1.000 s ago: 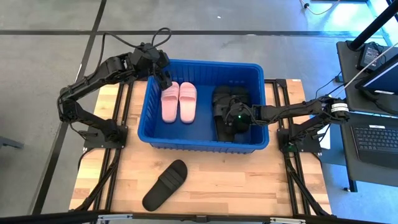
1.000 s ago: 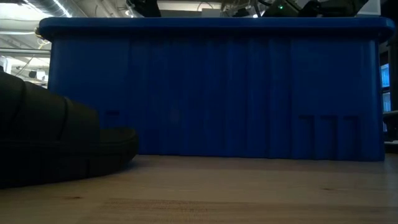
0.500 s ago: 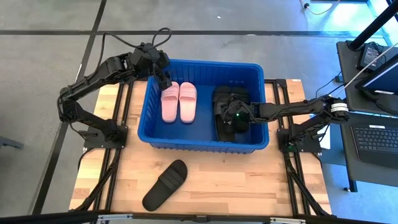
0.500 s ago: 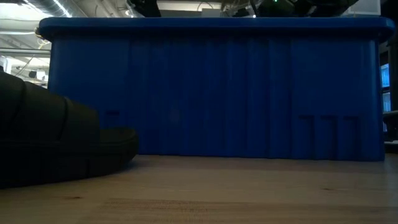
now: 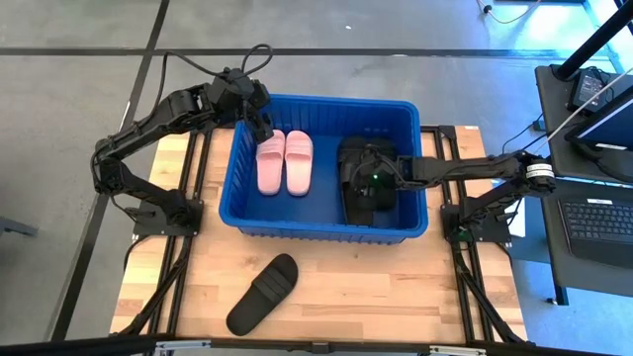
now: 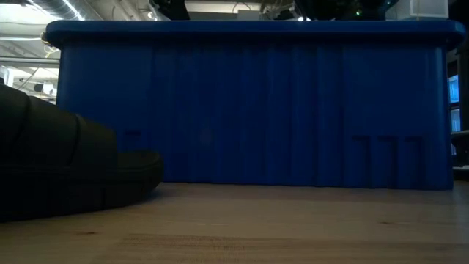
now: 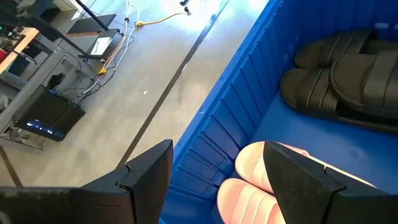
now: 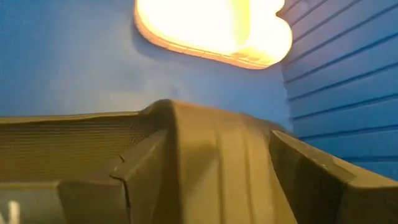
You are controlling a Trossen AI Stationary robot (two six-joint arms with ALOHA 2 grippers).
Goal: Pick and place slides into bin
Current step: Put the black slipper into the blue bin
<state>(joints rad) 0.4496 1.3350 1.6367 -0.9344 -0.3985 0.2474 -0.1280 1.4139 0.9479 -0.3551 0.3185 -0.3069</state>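
Observation:
The blue bin (image 5: 326,101) stands mid-table; it fills the low view, where the blue bin (image 6: 249,110) hides its contents. Inside lie a pink pair (image 5: 286,163) at the left and black slides (image 5: 354,153) at the right. One more black slide (image 5: 263,294) lies sole down on the table near the front edge. My right gripper (image 5: 364,193) hovers open over the black slides in the bin; in its wrist view my right gripper (image 8: 214,155) has a finger on either side of a black slide (image 8: 205,143). My left gripper (image 5: 265,129) hangs open over the bin's far left corner.
The bare wooden table top (image 5: 396,287) stretches in front of the bin, with only the lone black slide (image 6: 58,169) on it. A desk with a laptop (image 5: 598,222) stands off the table's right side. Cables run over the floor (image 7: 155,18) behind the bin.
My right gripper has shifted a little over the black slides in the bin, which stay lying where they were. My left arm has kept still.

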